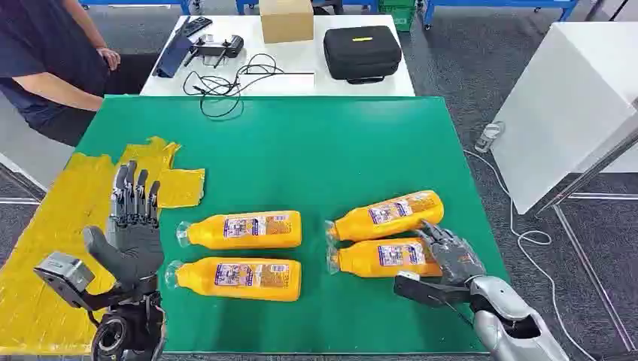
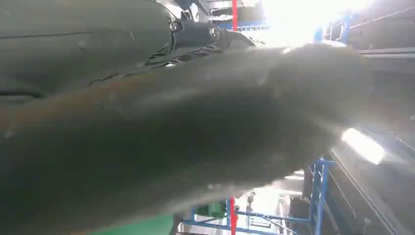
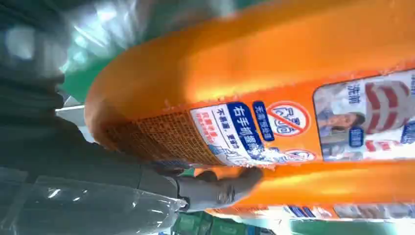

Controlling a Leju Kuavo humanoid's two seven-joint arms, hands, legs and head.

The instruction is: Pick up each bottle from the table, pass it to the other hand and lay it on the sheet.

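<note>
I have four orange bottles lying on the green table (image 1: 301, 150), all with caps pointing toward my left side and long axes running roughly across me. My right hand (image 1: 451, 256) is at the base end of the near right bottle (image 1: 384, 257), the one closest to that hand, fingers reaching over its end. In the right wrist view the bottle's orange body (image 3: 274, 98) sits right against the hand, and a finger (image 3: 220, 188) lies between this bottle and the next one beyond it. I judge the hand is at the bottle, but I cannot tell whether it has truly clamped or is only touching. The far right bottle (image 1: 390, 214) lies just beyond the hand's fingertips, tilted a little and nearly touching the one I'm on, so the fingers have little room on that side. My left hand (image 1: 134, 226) is raised, palm up, fingers straight and apart, holding nothing. It hovers beside the yellow sheet (image 1: 53, 248), with the two left bottles (image 1: 244, 229) (image 1: 239, 278) between it and the right pair. So the pass must travel along the bottle's own axis, cap end leading toward the left hand, and the sheet lies just outboard of that hand.
</note>
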